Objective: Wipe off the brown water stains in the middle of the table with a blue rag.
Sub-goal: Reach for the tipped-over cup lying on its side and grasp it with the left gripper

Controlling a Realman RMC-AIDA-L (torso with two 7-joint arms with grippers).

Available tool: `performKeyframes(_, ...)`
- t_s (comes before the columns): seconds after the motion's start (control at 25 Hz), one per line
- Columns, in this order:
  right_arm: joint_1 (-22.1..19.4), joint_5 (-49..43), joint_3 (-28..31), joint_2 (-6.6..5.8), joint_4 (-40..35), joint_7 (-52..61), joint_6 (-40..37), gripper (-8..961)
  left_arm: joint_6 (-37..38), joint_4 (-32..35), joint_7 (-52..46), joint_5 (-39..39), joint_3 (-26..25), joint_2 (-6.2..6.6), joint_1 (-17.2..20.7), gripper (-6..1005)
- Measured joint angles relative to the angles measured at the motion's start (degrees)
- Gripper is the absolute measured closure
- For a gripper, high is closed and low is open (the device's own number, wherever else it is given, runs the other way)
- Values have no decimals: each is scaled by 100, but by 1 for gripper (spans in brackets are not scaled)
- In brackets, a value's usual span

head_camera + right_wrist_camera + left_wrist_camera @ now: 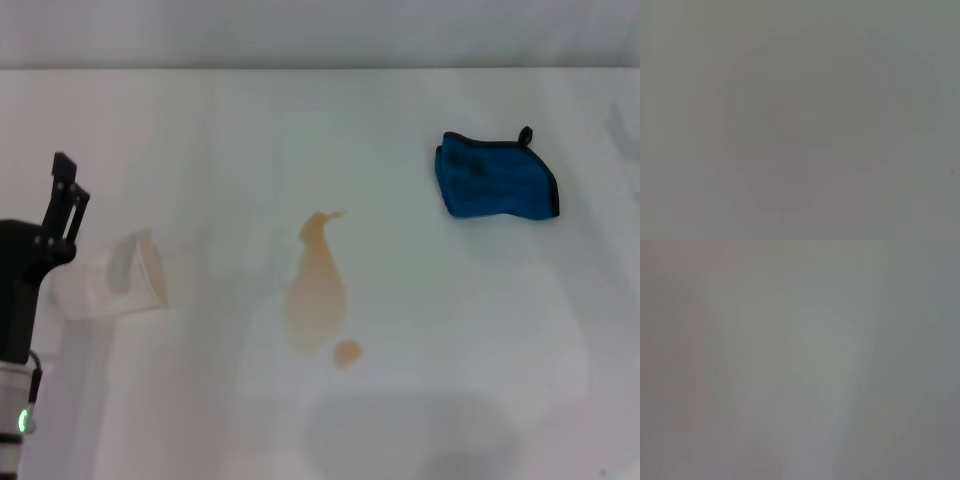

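Observation:
The brown water stains (pixel 318 290) lie in the middle of the white table (pixel 480 330): a long tan teardrop patch with a small round dot (pixel 347 352) just in front of it. The blue rag (pixel 495 178), folded, black-edged and with a small loop at one corner, rests at the back right, well apart from the stains. My left gripper (pixel 66 192) stands at the far left edge of the head view, far from both the rag and the stains. The right gripper is out of view. Both wrist views show only a featureless grey.
A whitish cup (pixel 122 280) lies on its side at the left, close beside my left arm, its mouth turned toward the stains. The table's far edge (pixel 320 68) runs across the top of the head view.

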Motion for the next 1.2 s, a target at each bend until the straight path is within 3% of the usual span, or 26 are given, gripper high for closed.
performKeyframes(0.2,-10,0,0,-7,-13,0,6,169,145,212,0,14,-44,147,-248,137)
performKeyframes(0.36,-8,0,0,-9,-14,2,11,169,969,781,0,-20,-279,539,-640,137)
performKeyframes(0.52,-9,-1,0,3,-14,4,14,169,1623,1282,0,21,-655,795,-816,137)
performKeyframes(0.76,-31,-2,-1,11,-14,7,12,170,3553,2552,0,303,-1758,1365,-932,138)
performKeyframes(0.84,-40,-2,0,12,-14,8,7,170,3772,2661,0,376,-1868,1402,-930,138)
performKeyframes(0.88,-43,-2,0,11,-14,8,5,170,4723,3096,2,648,-2445,1506,-891,138)
performKeyframes(0.92,-47,-2,0,7,-14,8,5,170,5859,3482,9,828,-3137,1526,-824,138)
performKeyframes(0.96,-49,-2,0,4,-14,9,5,170,6130,3549,12,864,-3256,1525,-807,138)
performKeyframes(1.04,-48,-1,0,-1,-14,9,11,170,7616,3919,39,1006,-4180,1460,-745,137)
performKeyframes(1.16,-21,-2,-1,-2,2,8,13,170,9991,4252,297,1198,-5571,1168,-725,137)
performKeyframes(1.2,-14,-2,-1,-3,8,8,14,170,10469,4304,452,1222,-5888,1073,-740,138)
